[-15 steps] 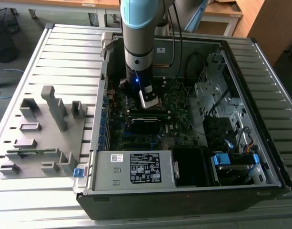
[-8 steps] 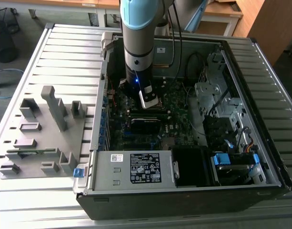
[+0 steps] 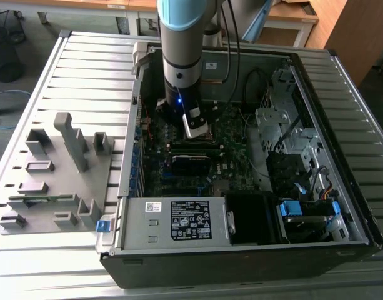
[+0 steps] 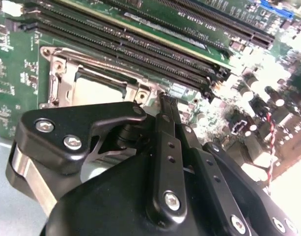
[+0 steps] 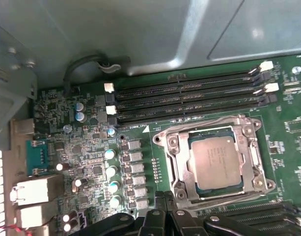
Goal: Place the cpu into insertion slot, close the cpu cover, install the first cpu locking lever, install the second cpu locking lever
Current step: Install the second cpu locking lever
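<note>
You have a ribbed grey metal surface (image 3: 85, 69) made of long slats, and two things rest directly on it. On the exterior view's left sits a grey fixture tray (image 3: 50, 181) with upright blocks and shallow recesses; a narrow green strip lies in one of its recesses, and a small blue clip (image 3: 103, 225) sits at its corner nearest the computer. Just beside it, toward the exterior view's right, lies an open desktop computer case (image 3: 241, 250) on its side, its interior facing up. The slats run on past the case at the far edge and along the exterior view's right.
</note>
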Robot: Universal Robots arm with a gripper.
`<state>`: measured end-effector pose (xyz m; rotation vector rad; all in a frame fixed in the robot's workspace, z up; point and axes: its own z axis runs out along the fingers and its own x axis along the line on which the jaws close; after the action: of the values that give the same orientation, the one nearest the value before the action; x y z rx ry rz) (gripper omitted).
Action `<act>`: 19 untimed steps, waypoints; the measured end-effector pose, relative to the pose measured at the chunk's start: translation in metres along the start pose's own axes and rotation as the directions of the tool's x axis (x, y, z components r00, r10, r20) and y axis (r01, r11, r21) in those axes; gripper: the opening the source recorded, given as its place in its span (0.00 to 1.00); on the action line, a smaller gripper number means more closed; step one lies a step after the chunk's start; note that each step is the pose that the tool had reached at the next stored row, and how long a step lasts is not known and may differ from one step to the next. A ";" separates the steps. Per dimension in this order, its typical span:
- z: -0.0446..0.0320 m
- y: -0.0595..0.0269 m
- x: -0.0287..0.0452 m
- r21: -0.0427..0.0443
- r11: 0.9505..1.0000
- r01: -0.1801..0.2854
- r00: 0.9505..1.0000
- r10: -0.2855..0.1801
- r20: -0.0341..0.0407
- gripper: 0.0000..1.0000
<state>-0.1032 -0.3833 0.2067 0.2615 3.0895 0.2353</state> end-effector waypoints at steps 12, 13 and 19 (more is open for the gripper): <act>-0.0228 0.0050 -0.0049 0.000 1.000 0.000 1.000 0.000 0.000 0.10; -0.0225 0.0058 -0.0077 0.000 1.000 0.000 1.000 0.000 0.000 0.10; -0.0211 0.0104 -0.0280 0.001 1.000 -0.003 1.000 0.003 0.000 0.10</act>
<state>-0.0748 -0.3810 0.2297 0.2655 3.0891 0.2340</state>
